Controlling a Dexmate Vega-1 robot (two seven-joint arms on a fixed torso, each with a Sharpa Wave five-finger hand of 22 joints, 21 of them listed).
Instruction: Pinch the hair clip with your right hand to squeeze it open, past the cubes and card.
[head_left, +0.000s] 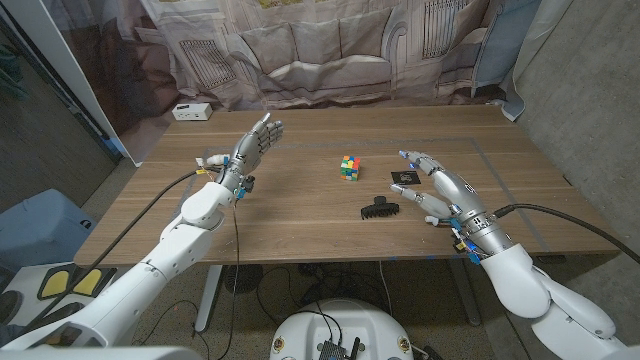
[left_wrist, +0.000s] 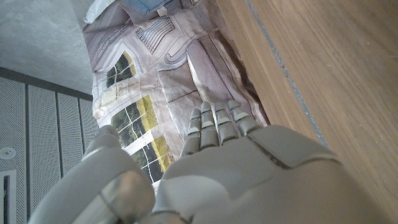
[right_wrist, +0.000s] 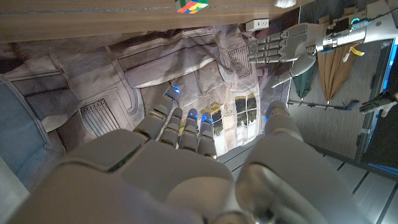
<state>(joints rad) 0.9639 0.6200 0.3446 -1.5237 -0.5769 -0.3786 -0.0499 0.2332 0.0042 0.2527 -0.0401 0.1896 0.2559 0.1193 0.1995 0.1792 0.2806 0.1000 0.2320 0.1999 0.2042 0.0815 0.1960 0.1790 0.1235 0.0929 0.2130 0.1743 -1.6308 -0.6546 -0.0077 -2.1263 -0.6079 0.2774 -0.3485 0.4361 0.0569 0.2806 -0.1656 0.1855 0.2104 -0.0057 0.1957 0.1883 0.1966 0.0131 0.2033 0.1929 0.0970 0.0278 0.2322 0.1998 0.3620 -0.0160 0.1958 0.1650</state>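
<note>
Black hair clip untouched; right hand hovering nearby, fingers spread, empty.

Head view: set high at the desk's near edge, facing down and across it to the far edge and the printed curtain behind; both arms entering from the bottom corners, whole desk top in frame. Left wrist view: pressed close behind the left hand, turned, looking along the fingers past the desk surface to the curtain. Right wrist view: close behind the right hand, upside down, desk overhead, facing the curtain. Shared by all three: desk and curtain. Shared by head and right wrist views: cube and left hand.
</note>
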